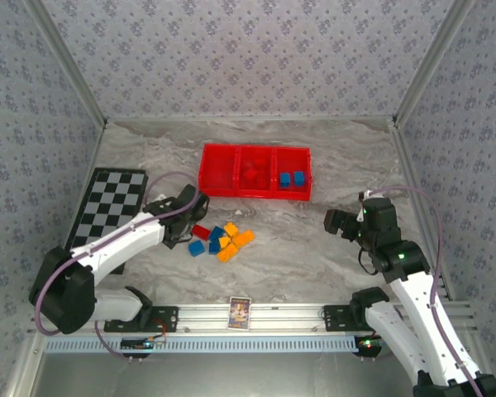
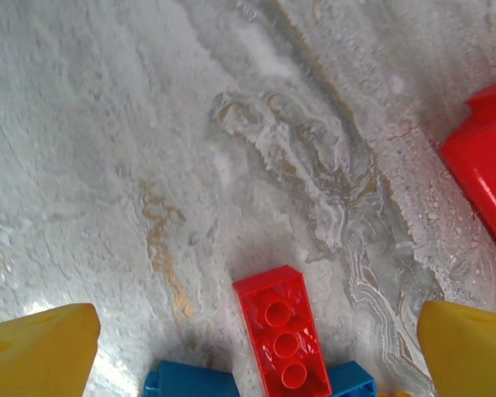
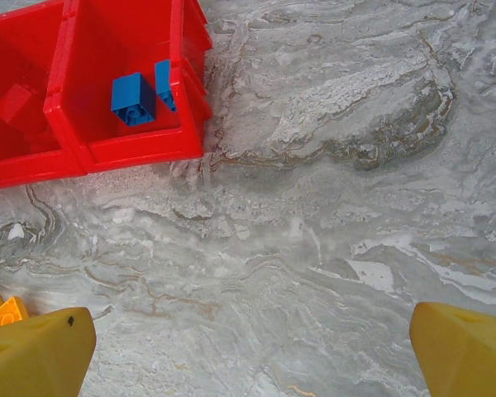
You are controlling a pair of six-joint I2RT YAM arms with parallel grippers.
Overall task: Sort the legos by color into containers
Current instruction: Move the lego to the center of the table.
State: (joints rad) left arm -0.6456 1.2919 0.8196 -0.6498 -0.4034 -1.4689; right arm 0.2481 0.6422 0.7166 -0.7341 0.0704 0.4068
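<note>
The left arm (image 1: 124, 244) stretched from the near left corner of the table (image 1: 314, 256) toward its middle, its forearm low and its wrist pitched down over the loose legos (image 1: 221, 240). The left gripper (image 1: 192, 222) hung at the left end of that pile with its jaws spread wide and holding nothing. In the wrist view its yellow fingers (image 2: 41, 347) stood on either side of a red brick (image 2: 281, 339), which lay flat on the table, clear of both.

The right arm (image 1: 413, 289) rose from the near right corner, its elbow bent and its wrist turned leftward. The right gripper (image 1: 335, 222) hovered over bare table, also wide open and empty, well apart from the pile.

The red tray (image 1: 256, 197) sat near the far edge. Two blue bricks (image 1: 292, 179) lay in its right compartment and a red piece (image 1: 250, 174) in the middle one. The remaining red, blue and orange bricks were clustered on the table just in front of the tray.
</note>
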